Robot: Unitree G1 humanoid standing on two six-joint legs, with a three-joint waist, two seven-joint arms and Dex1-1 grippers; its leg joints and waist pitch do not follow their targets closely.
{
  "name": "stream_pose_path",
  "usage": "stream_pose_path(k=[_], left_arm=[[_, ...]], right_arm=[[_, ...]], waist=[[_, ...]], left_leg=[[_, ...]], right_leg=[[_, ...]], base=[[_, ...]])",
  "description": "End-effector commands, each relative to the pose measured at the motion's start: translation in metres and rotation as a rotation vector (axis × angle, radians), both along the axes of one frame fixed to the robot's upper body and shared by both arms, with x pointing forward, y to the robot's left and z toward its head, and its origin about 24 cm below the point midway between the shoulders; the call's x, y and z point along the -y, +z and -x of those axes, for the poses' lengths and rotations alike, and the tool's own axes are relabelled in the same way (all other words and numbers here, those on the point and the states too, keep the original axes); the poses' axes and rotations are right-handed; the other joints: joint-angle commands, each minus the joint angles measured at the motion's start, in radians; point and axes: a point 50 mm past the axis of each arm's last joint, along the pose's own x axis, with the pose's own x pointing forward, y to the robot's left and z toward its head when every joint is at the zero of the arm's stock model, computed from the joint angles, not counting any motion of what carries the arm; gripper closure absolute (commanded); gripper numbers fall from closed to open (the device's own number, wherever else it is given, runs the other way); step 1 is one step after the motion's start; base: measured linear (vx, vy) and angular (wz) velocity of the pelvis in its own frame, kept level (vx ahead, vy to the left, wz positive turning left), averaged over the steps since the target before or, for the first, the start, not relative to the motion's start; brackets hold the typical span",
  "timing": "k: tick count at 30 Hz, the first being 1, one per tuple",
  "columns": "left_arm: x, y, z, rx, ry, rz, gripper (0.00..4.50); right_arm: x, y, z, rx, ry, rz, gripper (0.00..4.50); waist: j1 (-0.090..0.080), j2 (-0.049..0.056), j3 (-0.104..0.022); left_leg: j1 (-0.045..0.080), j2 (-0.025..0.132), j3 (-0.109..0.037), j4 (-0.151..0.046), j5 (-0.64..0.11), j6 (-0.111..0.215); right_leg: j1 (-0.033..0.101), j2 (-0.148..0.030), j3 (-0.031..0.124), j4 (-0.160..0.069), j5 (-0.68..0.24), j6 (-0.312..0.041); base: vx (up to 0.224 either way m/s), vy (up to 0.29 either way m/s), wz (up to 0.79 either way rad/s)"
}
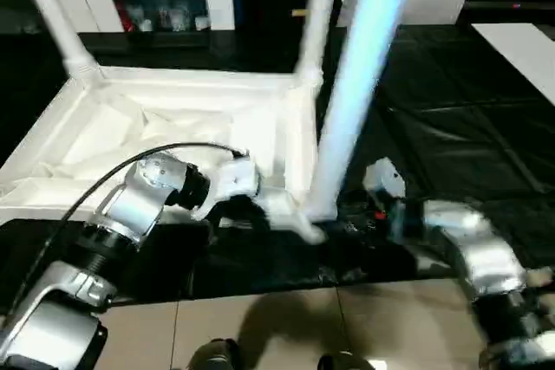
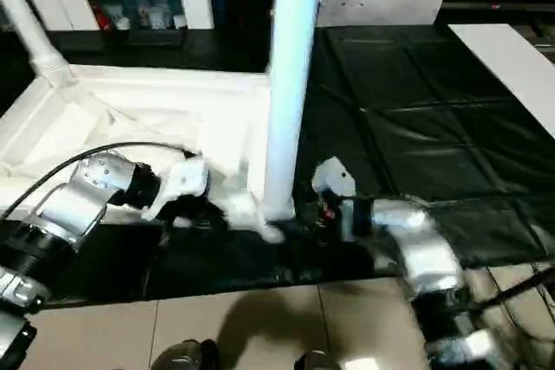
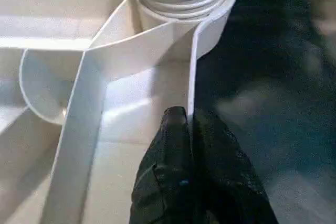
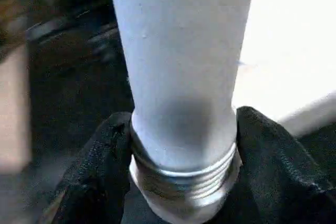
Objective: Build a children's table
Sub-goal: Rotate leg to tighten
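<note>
The table top (image 1: 173,127) is laid underside up on the black padded surface (image 1: 451,145), with two legs (image 1: 316,15) already standing in its far corner sockets. Its near rim is pinched by the clenched left jaws (image 3: 189,129). A third leg (image 2: 290,84) is held upright at the near corner, grasped at its threaded end by the right jaws (image 4: 184,145).

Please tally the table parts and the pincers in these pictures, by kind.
Table top: 1
Legs: 3: far left, far right, near one in the right pincer
Pincers: 2, with the left pincer on the top's rim
Total: 6
</note>
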Motion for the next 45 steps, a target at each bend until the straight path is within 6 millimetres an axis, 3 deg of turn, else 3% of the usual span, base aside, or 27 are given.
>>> stream_pose_path(k=[1,2,3,7,10,11,13,16,17,19,25,29,34,35,40,41,45], left_arm=[[0.045,0.011,0.002,0.046,0.047,0.141,4.50],[0.049,0.011,0.001,0.052,0.078,0.151,4.50],[0.054,0.011,0.000,0.060,0.109,0.160,4.50],[0.078,0.013,-0.005,0.116,0.251,0.205,4.50],[0.086,0.015,-0.003,0.118,0.260,0.216,4.50],[0.087,0.015,-0.003,0.120,0.252,0.214,4.50],[0.085,0.015,-0.002,0.129,0.227,0.195,4.50],[0.076,0.013,-0.001,0.133,0.199,0.165,4.50],[0.074,0.013,-0.002,0.136,0.197,0.160,4.50],[0.067,0.010,0.000,0.135,0.150,0.140,4.50],[0.047,0.006,0.001,0.119,0.069,0.100,4.50],[0.032,0.003,0.011,0.086,-0.128,0.067,4.50],[0.022,0.001,0.015,0.059,-0.224,0.004,4.50],[0.022,0.001,0.015,0.059,-0.224,0.004,4.50],[0.014,0.002,0.015,0.047,-0.293,-0.034,4.50],[0.012,0.003,0.015,0.047,-0.306,-0.043,4.50],[0.010,0.003,0.014,0.047,-0.320,-0.050,4.50]], right_arm=[[-0.046,0.010,-0.001,0.000,-0.036,-0.101,1.83],[-0.051,0.010,-0.002,-0.013,-0.074,-0.119,1.83],[-0.056,0.010,-0.003,-0.020,-0.115,-0.128,1.83],[-0.072,0.015,-0.014,-0.023,-0.294,-0.143,1.83],[-0.073,0.017,-0.014,-0.026,-0.308,-0.164,1.48],[-0.070,0.016,-0.014,-0.025,-0.308,-0.163,1.14],[-0.059,0.014,-0.013,-0.007,-0.307,-0.130,1.11],[-0.042,0.012,-0.012,0.027,-0.281,-0.085,0.77],[-0.041,0.012,-0.012,0.032,-0.276,-0.076,0.65],[-0.026,0.011,-0.011,0.066,-0.239,-0.023,0.57],[0.004,0.022,-0.011,0.133,-0.150,0.023,0.05],[0.016,0.031,-0.005,0.190,0.040,0.080,0.05],[0.020,0.035,0.001,0.157,0.197,0.060,0.05],[0.020,0.035,0.001,0.157,0.197,0.060,0.21],[0.025,0.033,0.002,0.087,0.308,0.072,0.44],[0.026,0.032,0.002,0.068,0.335,0.080,0.73],[0.028,0.030,0.002,0.047,0.376,0.105,1.00]], waist=[[-0.010,-0.001,-0.073],[-0.013,0.005,-0.075],[-0.022,0.000,-0.077],[-0.038,0.001,-0.081],[-0.030,0.004,-0.089],[-0.030,0.003,-0.091],[-0.029,0.005,-0.094],[-0.023,0.004,-0.091],[-0.021,0.015,-0.096],[-0.022,0.008,-0.095],[-0.011,0.010,-0.096],[-0.004,0.013,-0.099],[0.016,0.017,-0.098],[0.019,0.012,-0.095],[0.016,0.009,-0.092],[0.015,0.006,-0.091],[0.016,0.006,-0.092]], left_leg=[[0.045,0.050,-0.032,-0.082,-0.304,-0.023],[0.045,0.048,-0.033,-0.081,-0.307,-0.027],[0.038,0.047,-0.036,-0.083,-0.299,-0.029],[0.041,0.043,-0.028,-0.074,-0.268,-0.009],[0.036,0.041,-0.028,-0.066,-0.200,0.026],[0.034,0.041,-0.027,-0.065,-0.172,0.041],[0.035,0.042,-0.027,-0.062,-0.147,0.060],[0.036,0.044,-0.027,-0.063,-0.166,0.064],[0.038,0.044,-0.028,-0.061,-0.168,0.062],[0.038,0.044,-0.027,-0.061,-0.181,0.056],[0.041,0.045,-0.026,-0.057,-0.183,0.060],[0.045,0.048,-0.025,-0.055,-0.190,0.067],[0.050,0.053,-0.023,-0.057,-0.220,0.056],[0.050,0.054,-0.023,-0.060,-0.230,0.048],[0.048,0.051,-0.024,-0.062,-0.272,0.024],[0.049,0.051,-0.024,-0.062,-0.277,0.023],[0.048,0.051,-0.024,-0.061,-0.273,0.019]], right_leg=[[0.024,-0.073,0.029,-0.082,-0.298,-0.214],[0.022,-0.073,0.028,-0.081,-0.297,-0.212],[0.029,-0.071,0.026,-0.081,-0.274,-0.204],[0.023,-0.066,0.029,-0.084,-0.190,-0.221],[0.036,-0.069,0.029,-0.082,-0.117,-0.217],[0.038,-0.066,0.028,-0.078,-0.067,-0.220],[0.040,-0.064,0.026,-0.074,-0.011,-0.229],[0.043,-0.065,0.024,-0.075,-0.029,-0.233],[0.044,-0.066,0.025,-0.073,-0.028,-0.235],[0.043,-0.065,0.024,-0.076,-0.040,-0.236],[0.043,-0.065,0.024,-0.073,-0.032,-0.246],[0.041,-0.065,0.024,-0.069,-0.016,-0.254],[0.037,-0.063,0.022,-0.067,-0.052,-0.258],[0.035,-0.066,0.022,-0.067,-0.079,-0.255],[0.034,-0.069,0.023,-0.073,-0.162,-0.241],[0.033,-0.069,0.023,-0.075,-0.179,-0.239],[0.032,-0.069,0.023,-0.076,-0.199,-0.235]], base=[[0.000,0.000,0.00],[0.000,0.000,0.00],[0.000,0.000,0.00],[0.000,0.000,0.00],[0.000,0.000,0.00],[0.000,0.000,0.00],[0.000,0.000,0.00],[0.000,0.000,0.00],[0.000,0.000,0.00],[0.000,0.000,0.00],[0.000,0.000,0.00],[0.000,0.000,0.00],[0.000,0.000,0.00],[0.000,0.000,0.00],[0.000,0.000,0.00],[0.000,0.000,0.00],[0.000,0.000,0.00]])
